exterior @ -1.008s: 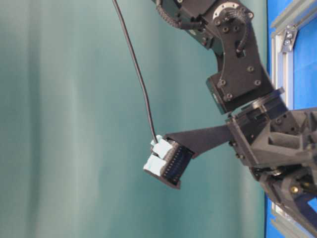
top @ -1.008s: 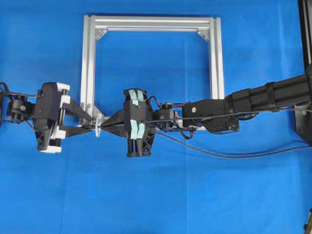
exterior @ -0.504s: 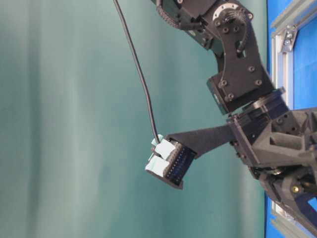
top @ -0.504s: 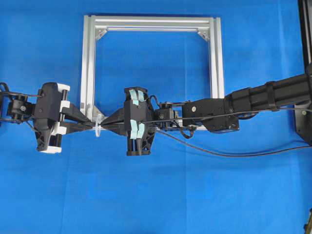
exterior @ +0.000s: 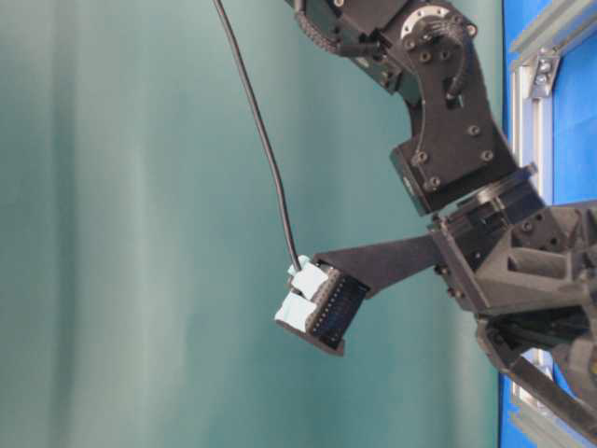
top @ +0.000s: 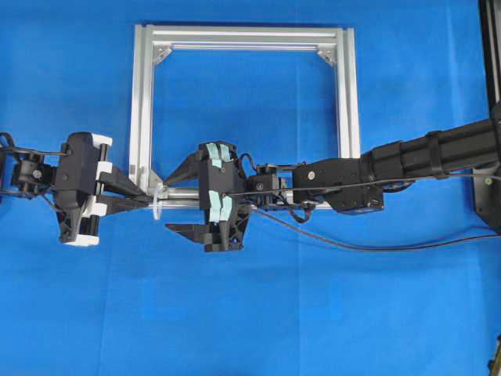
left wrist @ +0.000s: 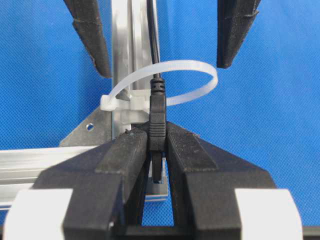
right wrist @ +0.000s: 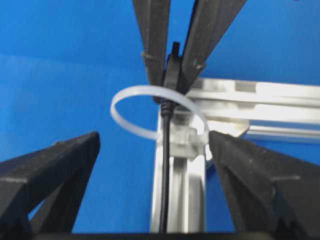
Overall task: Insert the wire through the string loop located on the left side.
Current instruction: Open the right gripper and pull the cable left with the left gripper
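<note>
Left tool (left wrist: 157,150) clamped on wire (left wrist: 157,117) plug past string loop (left wrist: 165,82); right tool (top: 176,200) spread apart; draw plug steadily away from loop, avoiding snags

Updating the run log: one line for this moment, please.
left gripper: shut on wire | wire: through string loop | right gripper: open, released | frame: flat

black wire (left wrist: 157,117), white string loop (left wrist: 192,67), blue cloth (top: 313,313)
</note>
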